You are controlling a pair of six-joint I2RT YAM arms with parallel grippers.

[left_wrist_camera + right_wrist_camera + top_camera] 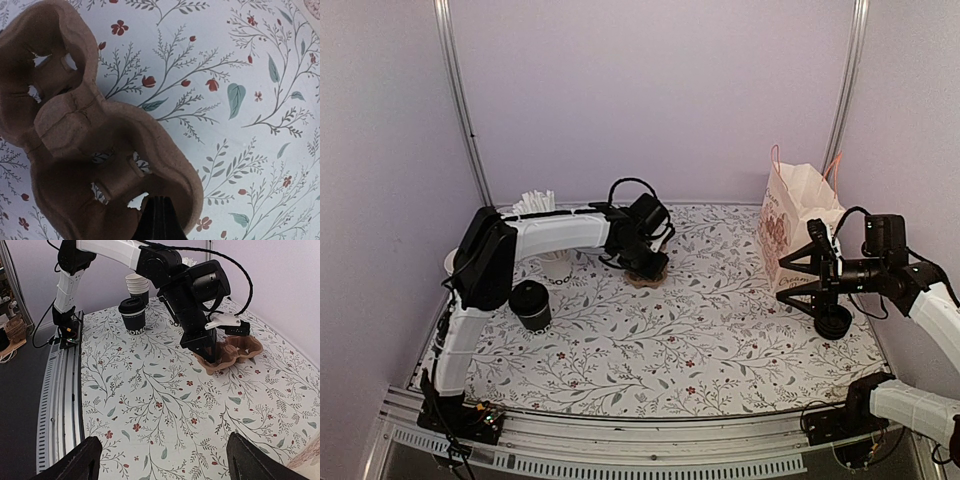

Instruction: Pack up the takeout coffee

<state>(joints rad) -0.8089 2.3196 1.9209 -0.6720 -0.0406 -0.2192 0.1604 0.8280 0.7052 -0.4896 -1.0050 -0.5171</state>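
As far as we could judge, progress: early, with nothing packed and every main step ahead.
Coffee: the lidded black cup (530, 304) stood upright on the left side of the table, beside the left arm's upright link. It was well apart from the carrier and the bag, and nothing touched it.
Carrier: a brown pulp two-cup carrier (75, 125) lay flat toward the back of the table, near the middle. Both wells were empty.
Left gripper (157, 222): closed, with its tips down at the rim of one end of the carrier. We could not tell whether a wall of pulp was pinched between them.
Right gripper (162, 462): spread wide and holding nothing. It hovered over the right side of the table, just beside the bag.
Bag: a white paper bag (792, 222) with pink handles stood upright at the back right. We could not see inside it.
Left to do, in our judgement: seat the coffee in a well of the carrier, then get the loaded carrier into the bag.
Other stock: a stack of lidless cups (138, 285) stood to the left of the coffee. A holder of white straws (534, 203) stood at the back left.
Surface: a table cover (670, 345) in white, printed with grey sprigs and small red flowers, lay flat with no spills. A metal rail (650, 450) ran along the near edge.
Room: plain pale lilac walls on three sides, with slim metal posts in the back corners.
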